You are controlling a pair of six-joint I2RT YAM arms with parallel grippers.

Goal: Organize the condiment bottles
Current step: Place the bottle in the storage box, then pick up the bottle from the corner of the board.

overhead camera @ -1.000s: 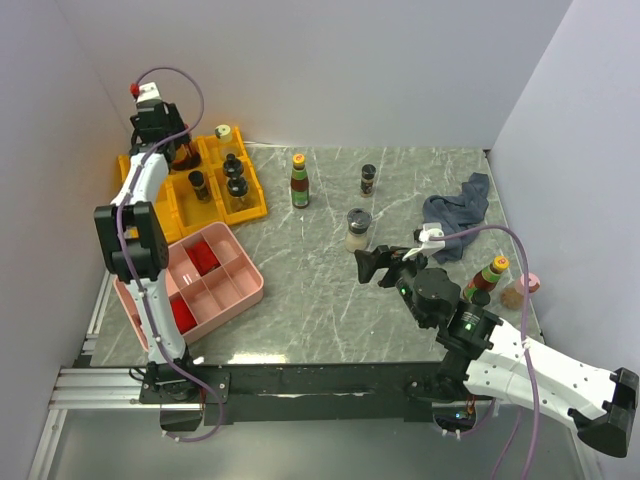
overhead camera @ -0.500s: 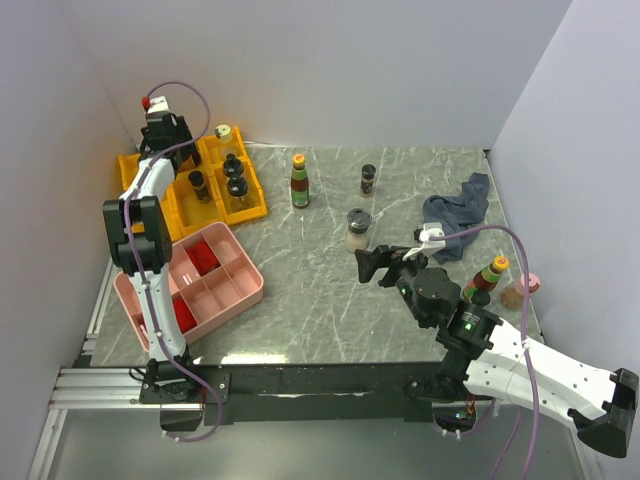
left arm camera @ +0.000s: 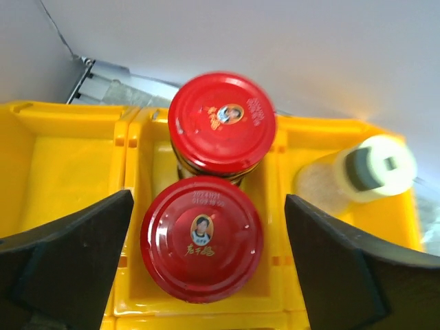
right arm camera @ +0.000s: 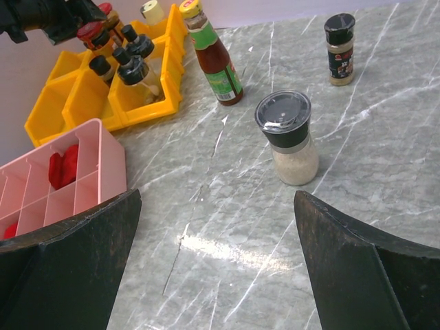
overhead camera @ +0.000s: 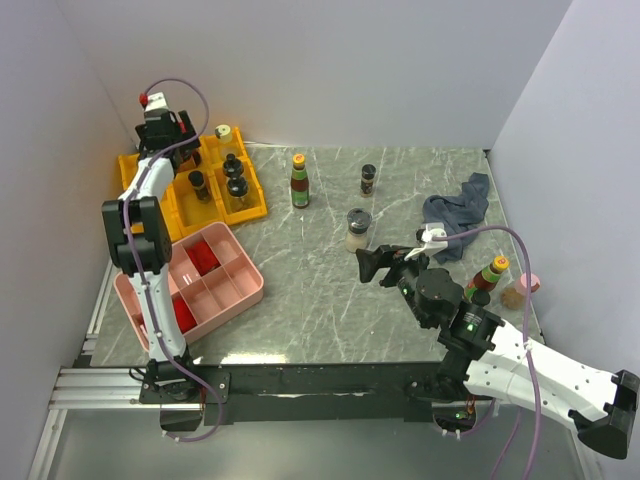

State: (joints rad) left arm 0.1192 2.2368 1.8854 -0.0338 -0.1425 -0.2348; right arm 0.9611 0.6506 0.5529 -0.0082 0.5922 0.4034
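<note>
Jars with red lids (left arm camera: 203,237), 2 of them, share 1 slot of the yellow bin (left arm camera: 62,158), left gripper (left arm camera: 208,206) spread wide over them, not gripping. Same bin: 1 pale shaker (left arm camera: 357,172) and, I think, 3 black-capped jars (overhead camera: 236,182). On the marble table (right arm camera: 206,275): 2 yellow-capped bottles (overhead camera: 299,182), 1 spice jar (right arm camera: 340,48), 1 grinder (right arm camera: 289,137). Right gripper (right arm camera: 218,196) hangs open too.

Grey marble tabletop (overhead camera: 320,290). Directly on it:
- yellow bins (overhead camera: 262,208), far left
- pink tray (overhead camera: 255,283), near left
- yellow-capped bottle (overhead camera: 299,182), black-capped spice jar (overhead camera: 368,180) and pale shaker (overhead camera: 356,230), mid-table, standing apart
- blue-grey cloth (overhead camera: 455,215), right
- second yellow-capped bottle (overhead camera: 487,275), right edge
</note>
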